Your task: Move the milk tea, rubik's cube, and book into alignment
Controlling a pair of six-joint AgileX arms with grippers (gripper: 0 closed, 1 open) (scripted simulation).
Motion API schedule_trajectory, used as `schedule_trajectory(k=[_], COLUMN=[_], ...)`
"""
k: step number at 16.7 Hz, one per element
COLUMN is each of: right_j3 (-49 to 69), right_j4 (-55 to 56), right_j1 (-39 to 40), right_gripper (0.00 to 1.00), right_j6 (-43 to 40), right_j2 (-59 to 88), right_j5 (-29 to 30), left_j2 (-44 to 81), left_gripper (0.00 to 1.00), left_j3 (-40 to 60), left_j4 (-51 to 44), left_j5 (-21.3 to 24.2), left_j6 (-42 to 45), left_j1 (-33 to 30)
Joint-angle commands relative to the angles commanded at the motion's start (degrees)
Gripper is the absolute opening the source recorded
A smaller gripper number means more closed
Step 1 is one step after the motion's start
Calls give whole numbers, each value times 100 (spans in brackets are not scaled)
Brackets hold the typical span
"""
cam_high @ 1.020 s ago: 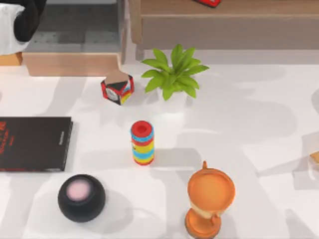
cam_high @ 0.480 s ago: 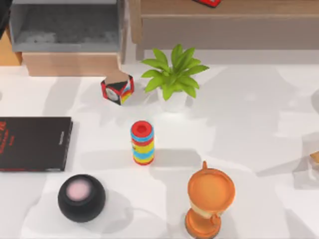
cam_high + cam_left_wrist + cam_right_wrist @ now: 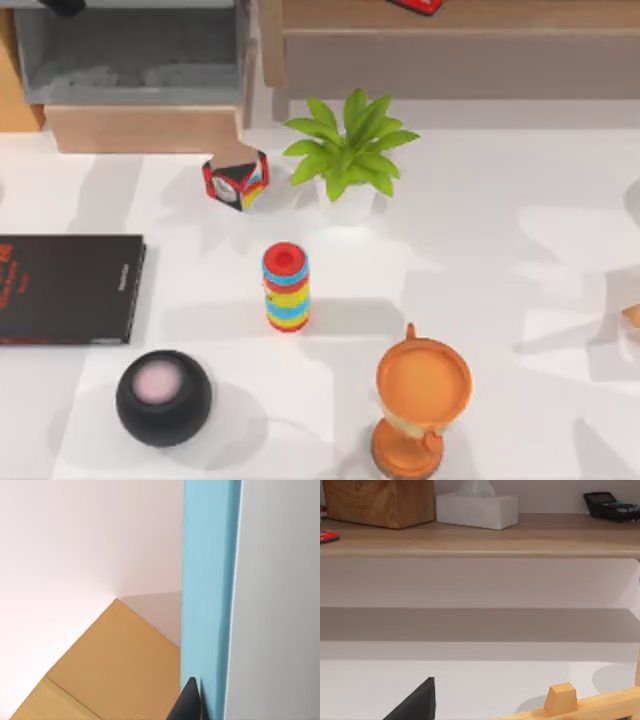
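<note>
Bright, even light on the white table; soft grey shadows mottle it, densest beside the plant; edges slightly soft; no glare.

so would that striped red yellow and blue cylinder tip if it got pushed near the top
Probably. The striped red, yellow and blue cylinder stands upright, tall for its narrow base, so a high push likely topples it. Once down, its round sides suggest it would roll across the white table.

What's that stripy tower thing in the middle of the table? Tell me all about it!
The stacked-ring tower stands upright near the middle of the white table. It is a short cylinder of rings piled up: red on top with a round hole in its centre, then bands of blue, yellow, red and light blue below. It looks like smooth plastic. Only the table touches it; the potted plant and orange goblet stand apart.
</note>
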Motion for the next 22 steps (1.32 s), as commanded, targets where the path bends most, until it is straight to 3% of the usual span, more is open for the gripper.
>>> schedule_trajectory(k=[6,15,22], right_j3=[0,0,0], right_j4=[0,0,0], right_j1=[0,0,0], right_gripper=[100,100,100], right_j6=[0,0,0], right_j2=[0,0,0], right_j5=[0,0,0], left_j2=[-507,-347,-63], left_gripper=[0,0,0], left_j3=[-1187,-4093,-4759], left_j4=[162,540,686], left_j5=[122,272,355], left_j6=[1407,3523,3987], left_j1=[236,672,831])
